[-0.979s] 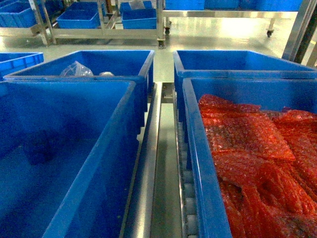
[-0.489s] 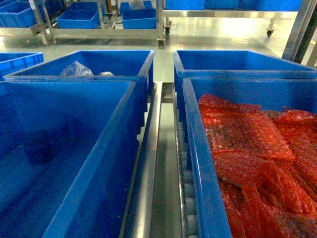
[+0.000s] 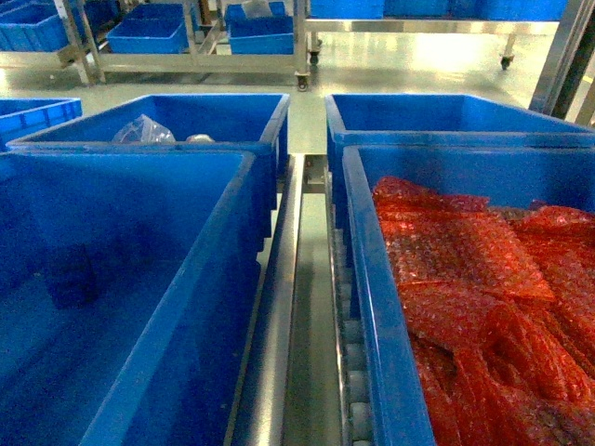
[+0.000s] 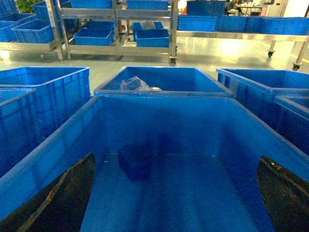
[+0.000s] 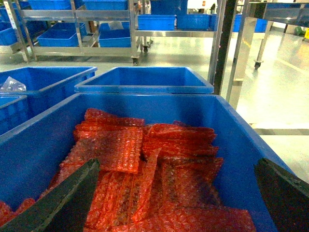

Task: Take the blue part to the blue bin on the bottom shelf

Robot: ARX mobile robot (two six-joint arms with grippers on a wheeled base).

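Note:
A dark blue part (image 4: pixel 135 162) lies on the floor of the big blue bin (image 4: pixel 159 104) at the near left, toward its far wall; in the head view the same part (image 3: pixel 70 279) is a dim dark shape. My left gripper (image 4: pixel 174 195) hangs over this bin, open, its black fingers (image 4: pixel 63 198) wide apart and empty, short of the part. My right gripper (image 5: pixel 174 193) is open and empty above the red bubble wrap (image 5: pixel 145 164) in the near right bin (image 5: pixel 241 140). The bins stand on a steel shelf level (image 3: pixel 279 316) with white rollers (image 3: pixel 353 372). Neither gripper appears in the head view.
Behind the near bins stand two more blue bins, the left one (image 3: pixel 214 116) holding a clear plastic bag (image 3: pixel 141 130), the right one (image 3: pixel 446 116) showing no contents. Steel racks with further blue bins (image 3: pixel 149 37) line the back. A steel upright (image 5: pixel 224 43) stands to the right.

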